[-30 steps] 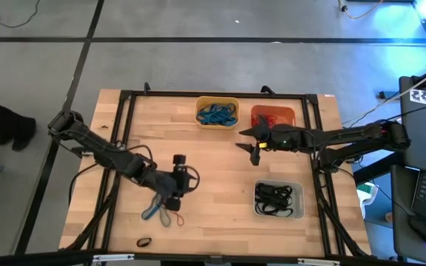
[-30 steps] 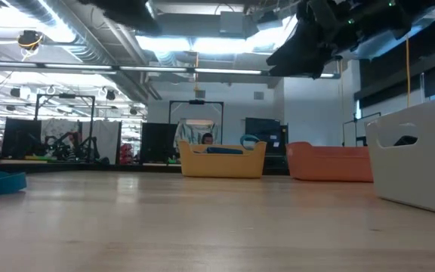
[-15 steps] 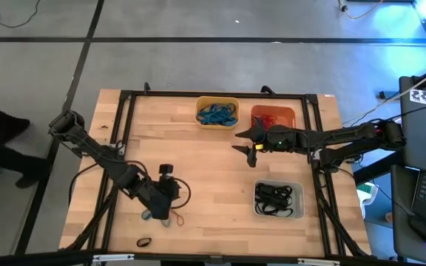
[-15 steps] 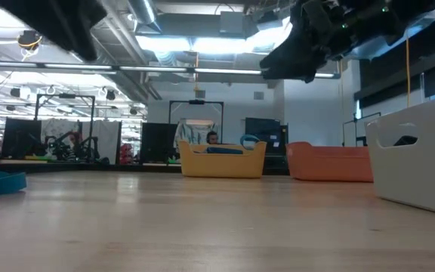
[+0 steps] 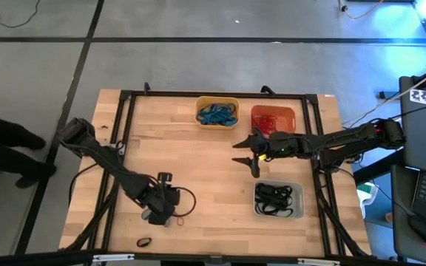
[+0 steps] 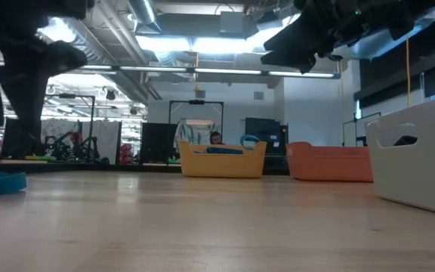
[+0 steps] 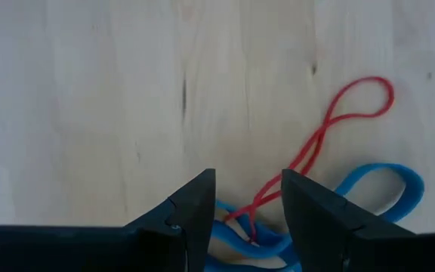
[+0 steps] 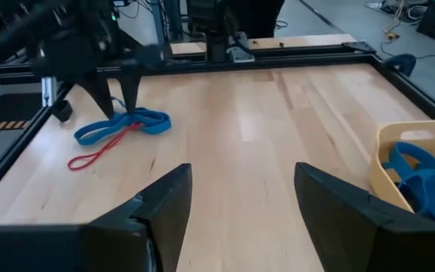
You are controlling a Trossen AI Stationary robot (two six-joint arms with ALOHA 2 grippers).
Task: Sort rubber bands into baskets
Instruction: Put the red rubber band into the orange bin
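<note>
left gripper (image 7: 248,198): released, low over desk (image 5: 213,174), red rubber band (image 7: 331,128) and blue rubber band (image 7: 376,189) between its fingers
right gripper (image 8: 240,200): released, raised beside orange basket (image 5: 273,118)

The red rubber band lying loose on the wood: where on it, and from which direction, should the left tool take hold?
Best grip is probably the narrow waist of the red rubber band, where its two strands run almost together, coming straight down from above. The band lies flat on the table, and its other end tangles with the blue band, so pinching clear of that should lift red alone. The left tool hovers open there.
</note>
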